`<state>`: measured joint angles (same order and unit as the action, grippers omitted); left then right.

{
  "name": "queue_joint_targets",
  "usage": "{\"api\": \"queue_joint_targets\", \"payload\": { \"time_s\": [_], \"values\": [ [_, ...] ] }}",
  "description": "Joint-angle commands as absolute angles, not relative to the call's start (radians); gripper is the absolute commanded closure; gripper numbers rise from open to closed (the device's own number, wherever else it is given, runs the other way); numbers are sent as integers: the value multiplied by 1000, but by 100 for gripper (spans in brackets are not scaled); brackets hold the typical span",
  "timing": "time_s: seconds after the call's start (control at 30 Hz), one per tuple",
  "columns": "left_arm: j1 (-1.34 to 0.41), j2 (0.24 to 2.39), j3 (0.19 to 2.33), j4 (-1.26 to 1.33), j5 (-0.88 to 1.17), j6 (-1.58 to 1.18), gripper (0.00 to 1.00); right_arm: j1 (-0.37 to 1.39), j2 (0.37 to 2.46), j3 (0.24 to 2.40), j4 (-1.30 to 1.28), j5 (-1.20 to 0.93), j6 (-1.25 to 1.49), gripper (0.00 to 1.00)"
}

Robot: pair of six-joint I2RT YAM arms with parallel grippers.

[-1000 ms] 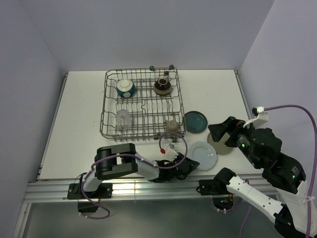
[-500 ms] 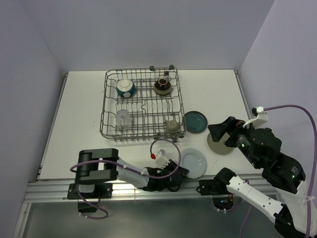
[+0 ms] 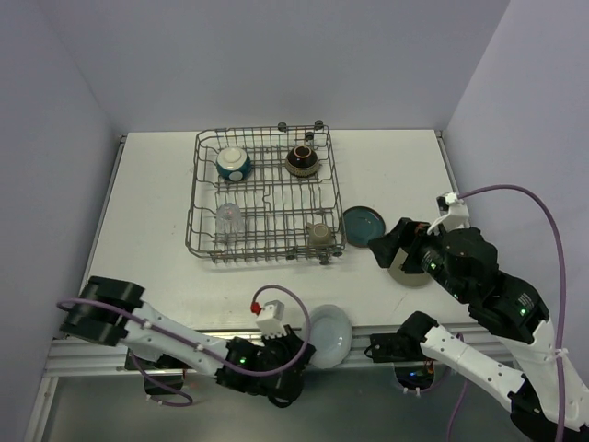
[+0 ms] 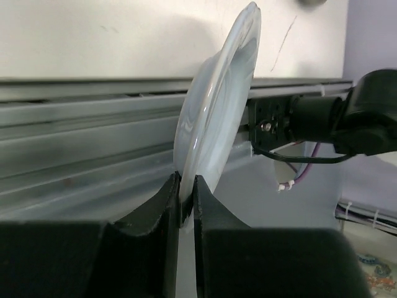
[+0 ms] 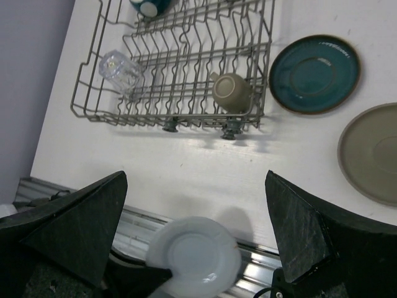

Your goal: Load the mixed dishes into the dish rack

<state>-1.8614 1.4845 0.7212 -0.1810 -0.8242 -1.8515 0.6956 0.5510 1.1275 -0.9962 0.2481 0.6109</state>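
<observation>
Edgewise, the pale-blue plate (image 3: 329, 336) hangs off the table's (image 3: 147, 230) near edge, pinched by the left gripper (image 4: 184, 186).

Its lower rim sits between the closed jaws, and the disc rises steeply over the rail (image 4: 74, 143), leaning right in the wrist view. The right gripper (image 5: 195, 211) gapes wide over the beige plate (image 5: 372, 155). The teal plate (image 3: 363, 226) lies just beside the rack (image 3: 195, 207). Teal bowl (image 3: 233, 164), brown bowl (image 3: 301, 160), glass (image 3: 228, 218) and mug (image 3: 319, 233) sit inside. Bare tabletop lies between rack and rail.
</observation>
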Motion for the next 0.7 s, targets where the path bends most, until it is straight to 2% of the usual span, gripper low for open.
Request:
{"api": "queue_joint_targets", "payload": {
  "time_s": [0.0,0.13,0.3,0.5,0.67],
  "values": [
    [-1899,1318,706,-431,-1049,-1966,100,690,566,1089,-928,150,594,0],
    [-1956,1160,709,-627,-1169,-2080,100,690,561,1016,-873,52,580,0],
    [-2016,957,732,-828,-1265,-2157,100,690,557,921,-721,-254,535,0],
    [-2026,721,625,-654,-1313,-1975,100,692,574,830,-536,-471,569,0],
    [-2028,522,505,-357,-1310,-1726,100,690,623,761,-375,-601,606,1]
  ]
}}
